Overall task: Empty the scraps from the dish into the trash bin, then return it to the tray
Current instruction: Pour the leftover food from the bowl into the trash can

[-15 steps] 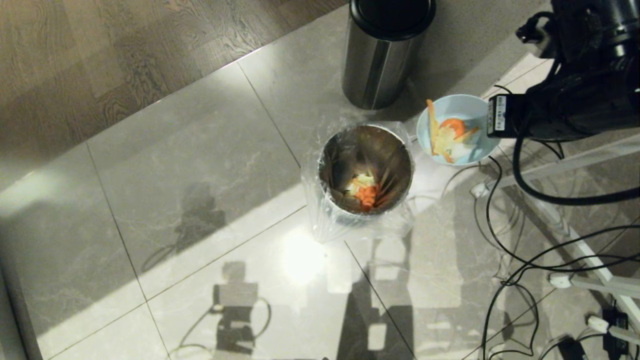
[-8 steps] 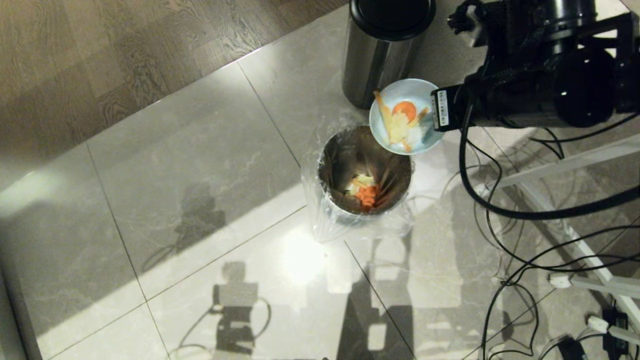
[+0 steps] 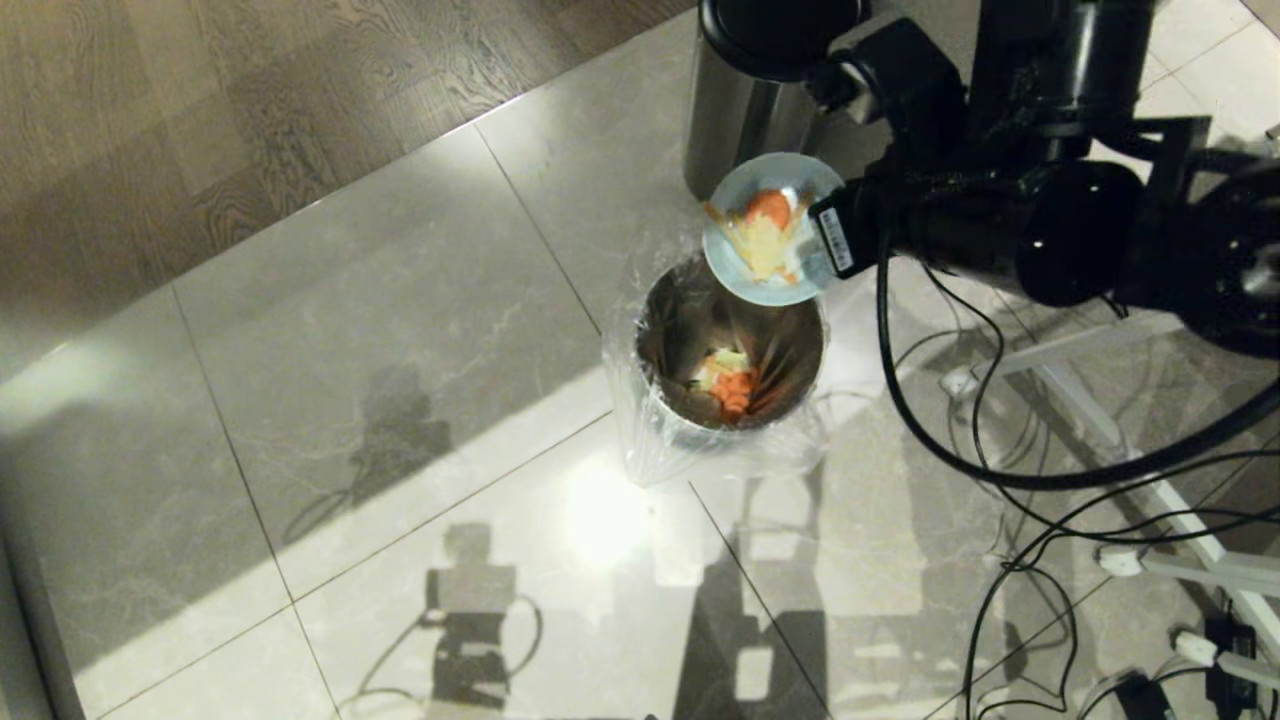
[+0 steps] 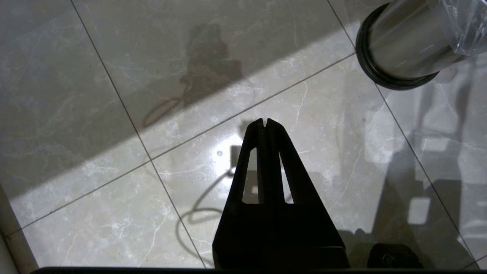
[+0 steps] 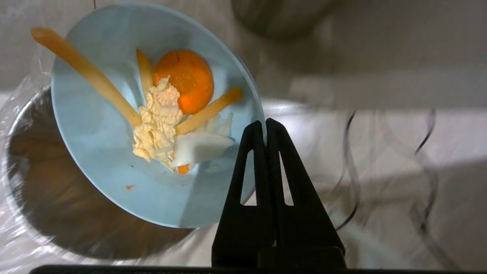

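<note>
Up over the far right rim of the trash bin (image 3: 730, 345), the dish (image 3: 765, 228) hangs tilted, its low edge overlapping the bin's mouth in the head view. The right gripper (image 5: 265, 125) has its two black fingers pressed together on the dish's rim, so the pincer is narrow and holding the light-blue bowl by its edge. Inside the dish lie the scraps (image 5: 167, 110): a round orange carrot slice, several long pale orange-yellow strips, a crinkled cream-yellow piece and a whitish chunk, gathered toward the middle and lower part of the bowl. One long strip reaches past the dish's rim.

Down in the trash bin, a clear plastic liner (image 3: 640, 440) folds over the rim and bunches around the outside wall. At the bottom sits a small heap of orange and pale yellow food (image 3: 730, 380). The bin stands on a glossy grey tiled floor (image 3: 400, 330).

Just beyond it, a second steel bin with a black lid (image 3: 765, 90) stands on the same floor, partly covered by the right arm (image 3: 1040, 220). Black cables (image 3: 1000, 480) loop across the floor to the right, beside white bars (image 3: 1130, 460) of some frame. Wood flooring (image 3: 250, 110) fills the far left corner.

The left gripper (image 4: 265, 122) hangs over bare tile, fingers closed together on nothing, well apart from the bin's black base ring (image 4: 384, 76). The tray is in no view. The right wrist view is blurred around the dish.
</note>
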You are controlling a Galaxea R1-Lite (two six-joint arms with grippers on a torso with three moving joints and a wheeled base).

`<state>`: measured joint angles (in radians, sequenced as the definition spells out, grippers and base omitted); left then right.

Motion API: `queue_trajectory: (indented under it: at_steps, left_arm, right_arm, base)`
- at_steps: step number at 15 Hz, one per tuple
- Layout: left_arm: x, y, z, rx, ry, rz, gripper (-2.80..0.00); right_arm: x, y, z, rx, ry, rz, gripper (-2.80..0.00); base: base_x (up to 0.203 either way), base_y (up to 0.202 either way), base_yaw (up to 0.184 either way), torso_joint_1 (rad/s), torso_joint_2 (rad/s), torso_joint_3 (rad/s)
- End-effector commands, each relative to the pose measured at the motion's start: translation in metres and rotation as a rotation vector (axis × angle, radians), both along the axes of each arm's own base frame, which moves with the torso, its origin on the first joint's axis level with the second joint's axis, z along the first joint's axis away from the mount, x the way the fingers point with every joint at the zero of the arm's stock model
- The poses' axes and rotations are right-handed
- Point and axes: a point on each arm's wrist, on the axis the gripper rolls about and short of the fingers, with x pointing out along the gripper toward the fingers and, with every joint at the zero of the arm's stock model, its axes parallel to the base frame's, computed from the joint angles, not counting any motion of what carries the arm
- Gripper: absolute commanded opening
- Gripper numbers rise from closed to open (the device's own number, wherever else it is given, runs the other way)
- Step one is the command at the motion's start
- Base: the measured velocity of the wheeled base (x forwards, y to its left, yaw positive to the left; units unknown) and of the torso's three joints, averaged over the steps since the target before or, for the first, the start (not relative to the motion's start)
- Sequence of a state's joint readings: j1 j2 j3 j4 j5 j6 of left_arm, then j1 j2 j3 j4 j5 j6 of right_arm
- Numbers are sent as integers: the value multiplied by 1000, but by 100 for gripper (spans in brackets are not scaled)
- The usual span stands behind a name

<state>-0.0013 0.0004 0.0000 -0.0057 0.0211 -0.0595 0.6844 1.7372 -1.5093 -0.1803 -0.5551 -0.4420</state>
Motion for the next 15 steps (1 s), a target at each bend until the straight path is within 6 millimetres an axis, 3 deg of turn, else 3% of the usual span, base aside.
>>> queue_trajectory:
  at_steps: [1,4,9,15]
  left_arm:
    - [0,0,0,-1,1,0,-280]
    - [0,0,0,0,1,0,-280]
    - [0,0,0,0,1,0,-280]
    - [0,0,0,-1,0,0,-280]
  right_arm:
    - [-2,3,0,-53,-144,7,-280]
    - [-5,2,-5,-117,-334,-6,-280]
    - [-23,-7,-23,-263,-549,162,-280]
    - [-37,-9,-45,-356,-612,247,-280]
  base:
    - [0,0,0,0,0,0]
    - [0,0,0,0,0,0]
    - [0,0,0,0,0,0]
    - [0,0,0,0,0,0]
